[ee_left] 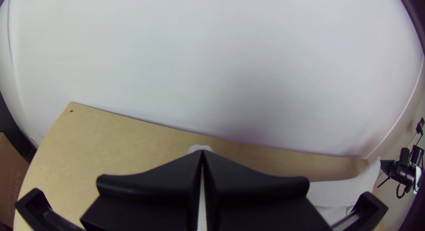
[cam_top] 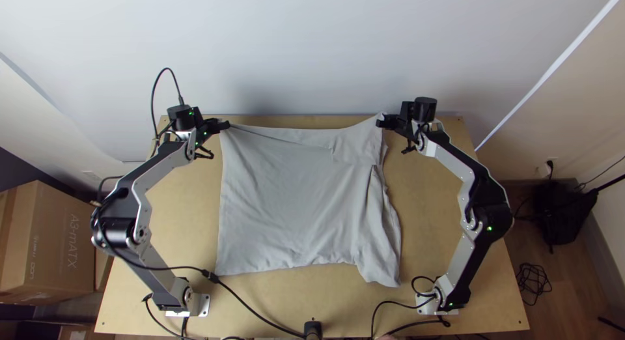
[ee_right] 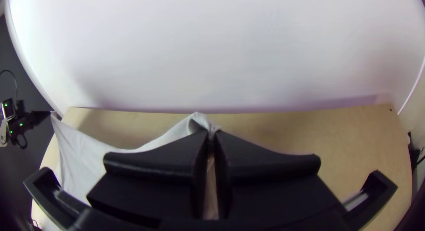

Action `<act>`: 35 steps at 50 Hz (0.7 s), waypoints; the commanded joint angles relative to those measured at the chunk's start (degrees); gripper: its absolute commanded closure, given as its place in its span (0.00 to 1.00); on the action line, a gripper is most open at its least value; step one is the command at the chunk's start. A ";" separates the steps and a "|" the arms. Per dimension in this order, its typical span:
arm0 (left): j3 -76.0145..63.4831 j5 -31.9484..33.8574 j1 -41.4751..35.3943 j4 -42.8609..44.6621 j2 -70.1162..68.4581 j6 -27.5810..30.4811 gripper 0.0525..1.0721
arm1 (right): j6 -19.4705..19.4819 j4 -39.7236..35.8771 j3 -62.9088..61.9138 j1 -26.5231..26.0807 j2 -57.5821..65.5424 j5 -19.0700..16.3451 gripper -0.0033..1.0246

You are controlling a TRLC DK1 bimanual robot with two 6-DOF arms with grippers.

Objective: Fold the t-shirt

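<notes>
Near side first: the grey t-shirt [cam_top: 293, 197] lies over the middle of the wooden surface [cam_top: 182, 229], mostly spread, its near edge wavy. A loose flap [cam_top: 385, 242] runs down its right side, rumpled (a likely spot for a stubborn crease). Cloth looks light, soft and limp; it should drape readily, bunch if pushed, and not break. Far side: left claw [cam_top: 225, 125] closed, pinching the far left corner; right claw [cam_top: 381, 122] closed too, a gathered tuft of the far right corner between its fingers. The far edge sags between them. Corners seem the right holds for a fold, kept evenly taut; a shallow pinch could slip.
</notes>
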 commanded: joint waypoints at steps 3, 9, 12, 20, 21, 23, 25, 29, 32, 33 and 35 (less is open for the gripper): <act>9.25 0.16 -0.29 0.26 7.50 -0.12 0.98 | 1.01 -1.10 8.79 -0.54 6.84 1.62 0.97; 15.93 -0.46 -1.08 -2.02 12.34 -0.39 0.98 | 2.07 -3.39 15.82 -0.72 11.06 2.93 0.92; 19.45 -0.55 -1.25 -4.75 13.83 -1.00 0.92 | 3.82 -5.15 18.99 -1.07 12.29 3.37 0.62; 27.89 -0.46 -0.55 -10.37 14.71 -3.11 0.04 | 6.64 -16.48 32.87 -2.39 16.42 3.37 0.04; 28.94 -0.46 -0.38 -11.08 14.71 -3.38 0.04 | 6.99 -17.19 34.02 -2.56 16.59 3.37 0.04; 30.35 -0.37 -0.02 -11.78 14.53 -3.64 0.04 | 7.34 -18.07 35.51 -2.91 16.59 3.29 0.04; 31.58 -0.28 0.33 -12.92 14.18 -4.34 0.04 | 7.60 -18.33 35.77 -3.09 15.72 3.37 0.04; 33.69 -0.28 1.12 -15.21 12.86 -5.93 0.04 | 9.45 -19.74 36.39 -3.62 13.52 3.29 0.04; 34.74 0.16 1.56 -17.49 11.28 -7.24 0.04 | 10.42 -22.90 37.09 -3.88 11.41 3.29 0.04; 35.09 0.25 1.82 -18.55 10.49 -7.77 0.04 | 10.68 -24.13 37.36 -3.97 10.53 3.29 0.04; 35.27 0.25 1.91 -20.13 8.91 -8.04 0.04 | 11.03 -27.38 37.88 -4.23 8.86 3.20 0.04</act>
